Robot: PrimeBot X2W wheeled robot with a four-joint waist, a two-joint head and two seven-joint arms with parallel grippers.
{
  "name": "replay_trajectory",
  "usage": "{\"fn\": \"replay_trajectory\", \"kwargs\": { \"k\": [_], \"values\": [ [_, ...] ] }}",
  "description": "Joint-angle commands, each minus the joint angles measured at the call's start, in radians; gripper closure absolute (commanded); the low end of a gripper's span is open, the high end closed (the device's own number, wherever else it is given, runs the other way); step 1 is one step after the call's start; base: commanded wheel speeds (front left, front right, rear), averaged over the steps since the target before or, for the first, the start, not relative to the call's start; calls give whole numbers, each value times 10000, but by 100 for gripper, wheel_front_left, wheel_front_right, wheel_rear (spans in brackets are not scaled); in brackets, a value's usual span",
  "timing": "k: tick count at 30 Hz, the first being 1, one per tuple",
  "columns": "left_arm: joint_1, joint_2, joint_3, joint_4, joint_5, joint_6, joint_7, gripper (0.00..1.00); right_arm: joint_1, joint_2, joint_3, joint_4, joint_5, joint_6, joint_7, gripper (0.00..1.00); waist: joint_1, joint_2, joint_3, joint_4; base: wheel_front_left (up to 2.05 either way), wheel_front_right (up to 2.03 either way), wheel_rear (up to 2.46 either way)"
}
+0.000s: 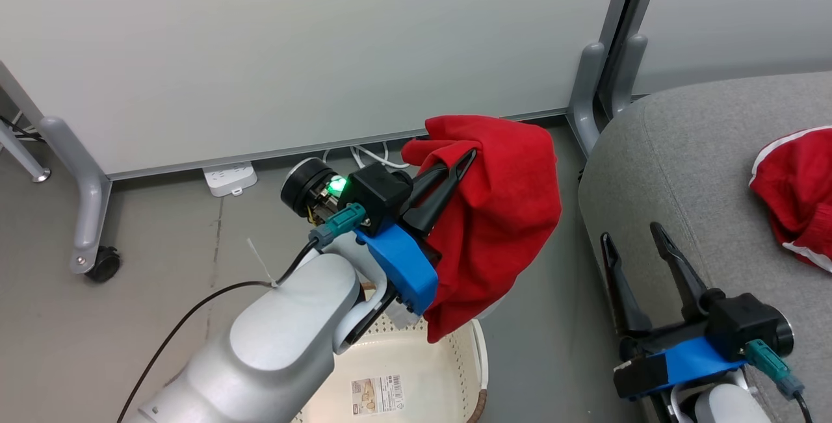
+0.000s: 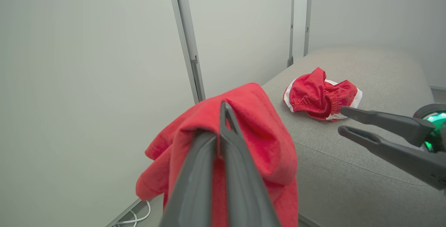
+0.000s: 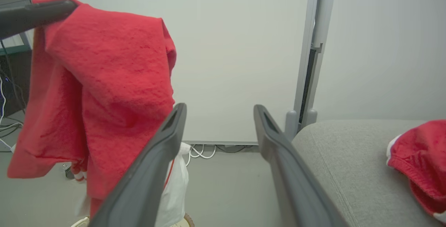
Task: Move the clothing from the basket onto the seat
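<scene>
My left gripper is shut on a red garment that hangs in the air above the cream-white basket, between the basket and the grey seat. In the left wrist view the garment drapes over my closed fingers. A second red garment with white trim lies crumpled on the seat, also seen from the left wrist. My right gripper stands open with nothing in it at the seat's near edge; its fingers point at the wall.
A white partition wall with grey caster legs runs along the back. A white power strip and cables lie on the floor at its base. A grey post stands by the seat's corner.
</scene>
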Motion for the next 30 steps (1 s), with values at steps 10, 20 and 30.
{"fn": "replay_trajectory", "kwargs": {
  "k": [10, 20, 30],
  "values": [
    [79, 102, -63, -173, -63, 127, 2, 100, -748, -1142, 1596, 114, 215, -11, -8, 0, 0, 0, 161, 68, 0, 0, 0],
    [105, -41, -201, -265, -35, 145, -37, 100, -1972, -1874, 3158, 542, 327, -11, -8, 0, 0, 0, 336, 159, 0, 0, 0],
    [-102, -222, -340, -228, -14, 66, -76, 100, -2979, -2122, 4474, 1472, 612, -11, -9, 0, 0, 0, 465, 369, 0, 0, 0]
  ]
}}
